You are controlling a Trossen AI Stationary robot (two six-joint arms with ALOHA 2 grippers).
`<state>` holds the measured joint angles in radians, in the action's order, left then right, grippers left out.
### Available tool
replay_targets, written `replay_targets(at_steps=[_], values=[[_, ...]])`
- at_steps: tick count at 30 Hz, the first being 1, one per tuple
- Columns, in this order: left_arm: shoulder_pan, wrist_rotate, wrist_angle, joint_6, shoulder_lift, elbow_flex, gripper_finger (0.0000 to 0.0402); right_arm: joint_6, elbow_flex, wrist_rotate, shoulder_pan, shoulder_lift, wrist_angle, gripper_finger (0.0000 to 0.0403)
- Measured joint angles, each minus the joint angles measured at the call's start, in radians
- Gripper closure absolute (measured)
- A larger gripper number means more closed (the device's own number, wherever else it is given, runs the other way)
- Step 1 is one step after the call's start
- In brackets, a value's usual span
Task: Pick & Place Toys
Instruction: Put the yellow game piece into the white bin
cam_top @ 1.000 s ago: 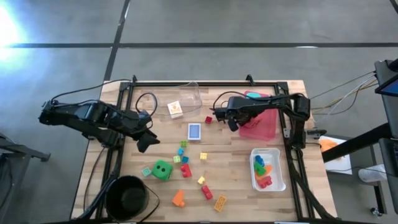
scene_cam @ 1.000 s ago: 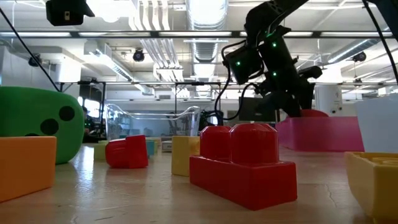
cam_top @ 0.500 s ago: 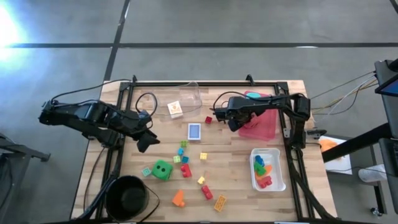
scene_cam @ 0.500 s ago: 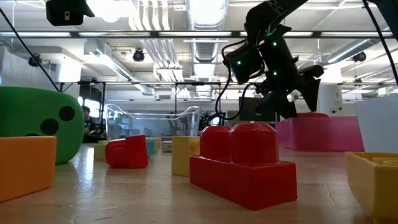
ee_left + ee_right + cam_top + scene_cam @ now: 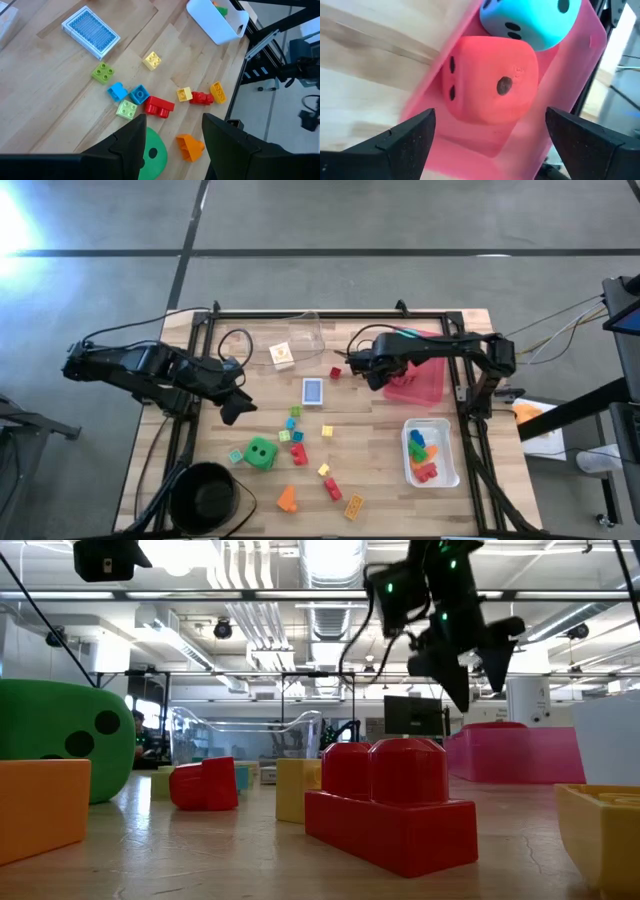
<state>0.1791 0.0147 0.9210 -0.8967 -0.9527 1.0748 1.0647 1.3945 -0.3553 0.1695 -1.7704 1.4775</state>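
A red die (image 5: 490,80) lies in the pink tray (image 5: 425,385), with a teal die (image 5: 530,20) just beyond it. My right gripper (image 5: 492,150) hangs open above the tray's left end (image 5: 375,370), with nothing between its fingers. My left gripper (image 5: 235,405) stands open and empty over the table's left part, above a green die (image 5: 262,452). A blue card box (image 5: 313,391) lies flat mid-table. Small bricks (image 5: 160,106) in several colours are scattered on the wood near the green die.
A white tray (image 5: 432,470) holding bricks stands at the right front. A black bowl (image 5: 205,495) sits at the front left corner and a clear tray (image 5: 305,335) at the back. A small red brick (image 5: 336,372) lies beside the right gripper.
My right gripper has opened its fingers wide and then risen straight up from the pink tray, tipping a little. The red die stays lying in the tray. My left arm has kept still.
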Motion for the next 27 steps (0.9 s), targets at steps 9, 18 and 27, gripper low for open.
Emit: replay_targets(at_steps=[9, 18, 27], values=[[0.0, 0.0, 0.0, 0.003, 0.0, 0.0, 0.0205, -0.052, 0.065, 0.077, -0.055, 0.131, -0.308, 0.0034], [0.002, -0.007, 0.066, 0.007, 0.002, 0.0, 0.0205, -0.295, 0.068, 0.25, -0.154, 0.079, -0.612, 0.0034], [0.027, -0.016, 0.169, -0.026, 0.022, 0.0, 0.0205, -0.545, 0.067, 0.335, -0.302, -0.039, -0.756, 0.0034]])
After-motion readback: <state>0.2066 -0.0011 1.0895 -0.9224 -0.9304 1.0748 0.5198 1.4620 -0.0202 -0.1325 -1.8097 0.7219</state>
